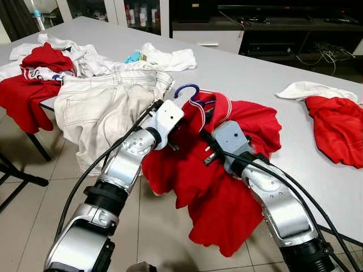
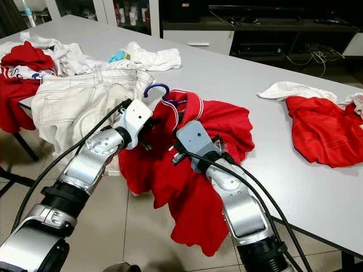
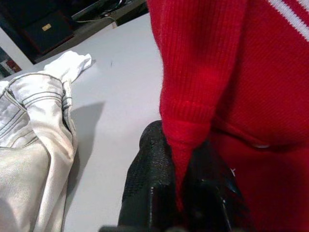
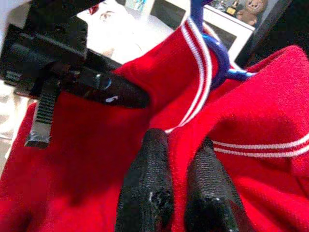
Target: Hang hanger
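Bare grey tabletop (image 1: pixel 255 79) lies open beyond the red knitted sweater with white collar stripes (image 1: pixel 249 127). The cream denim trousers (image 1: pixel 105 105) crowd its left side, and a crumpled red-and-white cloth heap (image 1: pixel 334 122) sits well apart to the right.

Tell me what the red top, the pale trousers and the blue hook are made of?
The red top looks like knitted fabric: ribbed stitches show in the left wrist view. The pale trousers look like denim or heavy cotton, with stitched seams. The blue hook looks smooth and glossy, probably plastic or coated wire.
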